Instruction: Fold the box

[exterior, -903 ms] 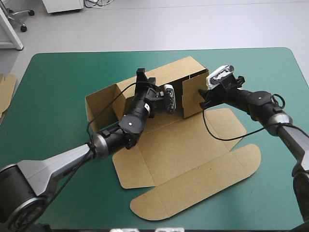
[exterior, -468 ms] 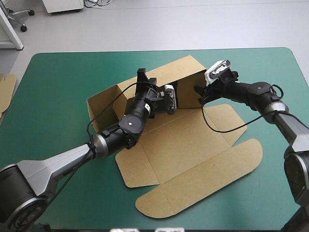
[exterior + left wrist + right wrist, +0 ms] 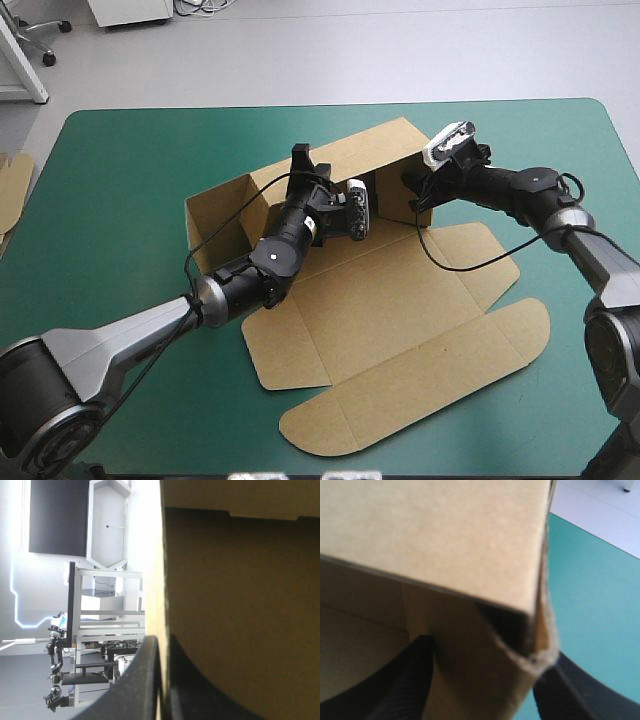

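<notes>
High view, item one: brown box (image 3: 380, 320), a cut board sheet part-erected at the middle of the table (image 3: 120, 180), teal-green cover beneath. Back wall (image 3: 350, 150) raised; left end wall standing; lid panel (image 3: 400, 390) flat toward the near edge with its rounded flaps untucked. Item two: left tool (image 3: 302, 165), reaching in over the floor panel to the top of the back wall. The left wrist view shows this left tool (image 3: 161, 645) nearly closed, the wall's upper edge pinched between its black fingers, apparently to hold the wall upright while the end is worked. Item three: right tool (image 3: 413, 192) at the right end wall (image 3: 395, 195). The right wrist view shows the right tool (image 3: 490, 647) spread wide, one finger inside the wall and one outside, straddling the corner, probably to fold or steady it; firm contact cannot be confirmed. Item four: spare board (image 3: 12, 185) at the table's left edge, untouched. Estimated stage: walls being set, tucks outstanding.
</notes>
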Motion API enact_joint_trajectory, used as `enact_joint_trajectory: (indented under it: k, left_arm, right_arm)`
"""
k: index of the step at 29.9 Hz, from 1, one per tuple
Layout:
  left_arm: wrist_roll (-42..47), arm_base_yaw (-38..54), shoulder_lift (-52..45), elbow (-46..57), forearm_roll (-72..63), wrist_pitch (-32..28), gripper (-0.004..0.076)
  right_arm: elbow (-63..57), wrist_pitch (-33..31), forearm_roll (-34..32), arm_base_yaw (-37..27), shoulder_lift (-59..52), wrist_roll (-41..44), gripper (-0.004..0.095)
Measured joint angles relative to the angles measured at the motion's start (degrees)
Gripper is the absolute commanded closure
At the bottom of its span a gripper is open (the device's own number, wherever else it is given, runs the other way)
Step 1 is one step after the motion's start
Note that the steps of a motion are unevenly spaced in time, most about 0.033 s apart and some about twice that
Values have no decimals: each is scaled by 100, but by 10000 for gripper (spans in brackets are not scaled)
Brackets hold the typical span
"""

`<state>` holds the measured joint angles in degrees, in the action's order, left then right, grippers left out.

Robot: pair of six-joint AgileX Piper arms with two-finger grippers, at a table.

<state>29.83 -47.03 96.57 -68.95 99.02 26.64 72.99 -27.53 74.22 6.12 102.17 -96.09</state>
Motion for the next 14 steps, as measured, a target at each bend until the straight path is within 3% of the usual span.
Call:
enact_joint_trajectory:
  k: [6,14]
  left_arm:
    - [-5,0,5,-11,0,-24,738]
    - [-5,0,5,-11,-6,-36,738]
  right_arm:
    - [7,-201,9,-45,45,66,917]
    - [7,-216,92,-96,56,199,940]
